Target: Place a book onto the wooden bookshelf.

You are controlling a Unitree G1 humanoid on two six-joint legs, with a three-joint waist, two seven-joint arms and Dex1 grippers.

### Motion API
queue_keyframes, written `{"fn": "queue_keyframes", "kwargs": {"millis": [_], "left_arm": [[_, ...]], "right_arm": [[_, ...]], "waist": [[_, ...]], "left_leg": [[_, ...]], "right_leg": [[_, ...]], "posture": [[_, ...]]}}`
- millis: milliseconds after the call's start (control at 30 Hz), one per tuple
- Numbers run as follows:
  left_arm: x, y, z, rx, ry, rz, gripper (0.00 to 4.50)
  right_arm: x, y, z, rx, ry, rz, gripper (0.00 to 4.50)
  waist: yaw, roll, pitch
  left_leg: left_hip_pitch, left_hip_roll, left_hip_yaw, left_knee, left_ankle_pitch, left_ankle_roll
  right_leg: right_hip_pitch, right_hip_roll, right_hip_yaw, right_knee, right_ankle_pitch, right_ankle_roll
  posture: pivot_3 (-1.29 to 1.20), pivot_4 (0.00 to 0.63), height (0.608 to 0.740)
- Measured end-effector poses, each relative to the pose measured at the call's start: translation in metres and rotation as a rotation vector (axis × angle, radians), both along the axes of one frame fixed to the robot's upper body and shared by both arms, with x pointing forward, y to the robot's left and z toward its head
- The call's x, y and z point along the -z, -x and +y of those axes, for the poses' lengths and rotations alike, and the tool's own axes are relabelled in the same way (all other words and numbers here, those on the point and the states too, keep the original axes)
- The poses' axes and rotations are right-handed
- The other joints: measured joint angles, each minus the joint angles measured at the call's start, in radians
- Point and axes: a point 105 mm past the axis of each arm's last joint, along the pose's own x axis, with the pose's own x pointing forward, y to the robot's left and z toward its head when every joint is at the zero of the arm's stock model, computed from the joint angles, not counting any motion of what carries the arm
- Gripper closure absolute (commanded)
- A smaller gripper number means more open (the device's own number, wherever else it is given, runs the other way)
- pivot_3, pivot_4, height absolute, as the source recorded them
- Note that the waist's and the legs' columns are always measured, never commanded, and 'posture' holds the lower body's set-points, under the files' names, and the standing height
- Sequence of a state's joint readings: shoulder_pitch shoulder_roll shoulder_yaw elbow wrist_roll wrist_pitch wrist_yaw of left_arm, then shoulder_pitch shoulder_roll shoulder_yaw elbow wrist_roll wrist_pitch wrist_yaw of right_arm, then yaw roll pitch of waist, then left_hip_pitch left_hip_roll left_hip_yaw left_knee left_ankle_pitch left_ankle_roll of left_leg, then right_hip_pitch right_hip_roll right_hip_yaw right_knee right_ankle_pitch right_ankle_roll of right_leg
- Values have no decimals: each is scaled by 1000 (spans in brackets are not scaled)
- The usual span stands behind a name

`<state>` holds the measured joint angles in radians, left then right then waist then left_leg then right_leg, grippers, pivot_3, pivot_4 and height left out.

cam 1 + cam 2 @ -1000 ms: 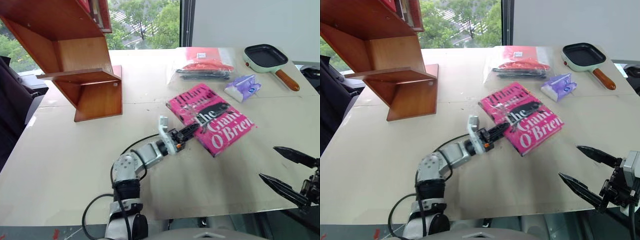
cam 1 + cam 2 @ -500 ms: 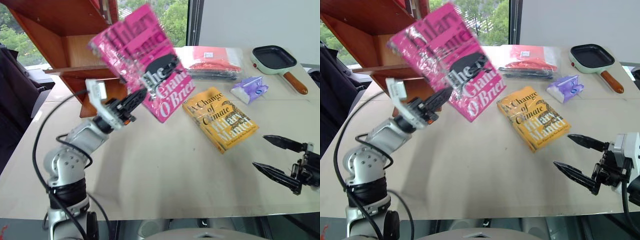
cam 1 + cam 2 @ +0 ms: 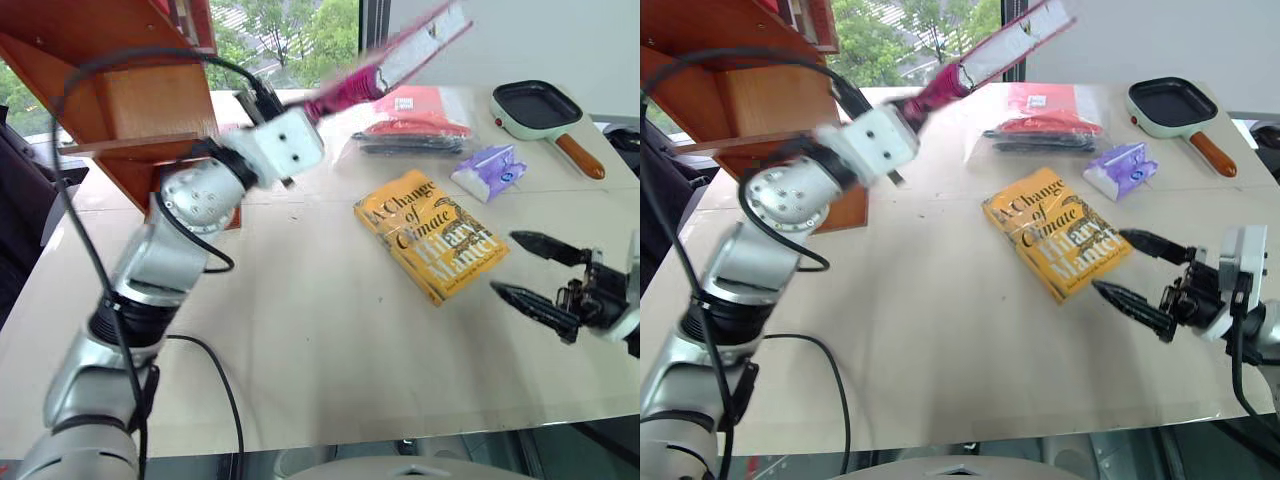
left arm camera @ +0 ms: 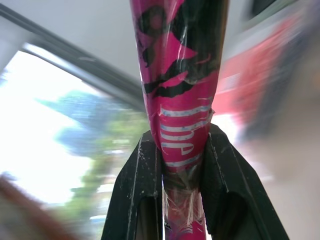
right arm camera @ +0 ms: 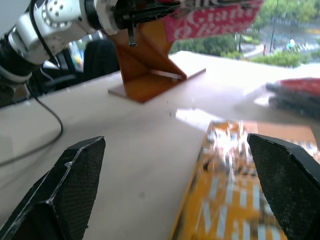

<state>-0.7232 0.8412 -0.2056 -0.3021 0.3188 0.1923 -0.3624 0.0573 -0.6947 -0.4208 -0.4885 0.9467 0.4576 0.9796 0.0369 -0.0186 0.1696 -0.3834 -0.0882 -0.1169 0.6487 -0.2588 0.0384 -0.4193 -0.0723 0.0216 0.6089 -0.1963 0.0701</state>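
Observation:
The pink book (image 3: 400,55) is in the air, high over the back of the table and seen almost edge-on, to the right of the wooden bookshelf (image 3: 150,100). My left gripper (image 4: 181,150) is shut on the book's lower end, with one black finger (image 4: 137,185) on each side of the cover. The bookshelf stands at the table's back left, and its flat board is level with my raised left wrist. My right gripper (image 3: 502,264) hangs open well above the table at the right, with nothing between its fingers. It sits by the near corner of a yellow book (image 3: 430,235).
The yellow book lies flat mid-table. Behind it are a clear bag of red and black items (image 3: 415,120), a small purple packet (image 3: 488,172) and a green frying pan with a wooden handle (image 3: 540,110). A dark chair stands left of the table.
My left arm has swung the pink book up and back from mid-air over the table, turning it edge-on beside the shelf. The right gripper has moved forward toward the yellow book, still open.

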Motion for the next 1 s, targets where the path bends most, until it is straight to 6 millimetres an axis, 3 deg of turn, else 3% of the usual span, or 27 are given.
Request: {"fn": "queue_keyframes", "kwargs": {"millis": [100, 267, 567, 633, 767, 1000], "left_arm": [[-1, 3, 10, -103, -120, -64, 4067], [21, 4, 31, -254, -168, 3, 4067], [17, 29, 69, -459, -184, 40, 4067], [17, 33, 87, -533, -227, 102, 4067], [17, 43, 109, -624, -250, 183, 4067], [23, 52, 127, -682, -283, 307, 4067]], "right_arm": [[-11, -12, 7, -59, -63, -22, 0], [-26, -34, 14, -133, -127, -48, 0], [-28, -62, 17, -211, -148, -30, 0], [-32, -69, 23, -240, -167, -41, 0], [-36, -76, 28, -260, -177, -62, 0], [-44, -80, 35, -294, -198, -87, 0]], "waist": [[1, 1, 1], [-1, 1, 2], [-6, 1, 3], [-17, 0, 4], [-25, 0, 4], [-34, 2, 5]], "left_leg": [[-1, 0, 0, 0, 0, 0], [-4, 0, -1, 0, 0, 0], [-5, 0, -1, 1, 0, 0], [-5, 0, 0, 1, 0, 0], [-5, -1, 1, 1, 0, 0], [-3, 0, 3, 1, 0, -1]], "right_leg": [[-1, 0, 0, 1, 0, 0], [-4, 1, -1, 1, 0, 0], [-6, 0, -1, 3, 1, -1], [-6, 0, -1, 5, 1, -1], [-10, 0, 1, 11, 1, -1], [-12, 0, 3, 16, 1, -2]], "posture": [[0, 150, 740], [0, 150, 740], [0, 150, 740], [0, 150, 740], [0, 150, 740], [0, 150, 740]]}}
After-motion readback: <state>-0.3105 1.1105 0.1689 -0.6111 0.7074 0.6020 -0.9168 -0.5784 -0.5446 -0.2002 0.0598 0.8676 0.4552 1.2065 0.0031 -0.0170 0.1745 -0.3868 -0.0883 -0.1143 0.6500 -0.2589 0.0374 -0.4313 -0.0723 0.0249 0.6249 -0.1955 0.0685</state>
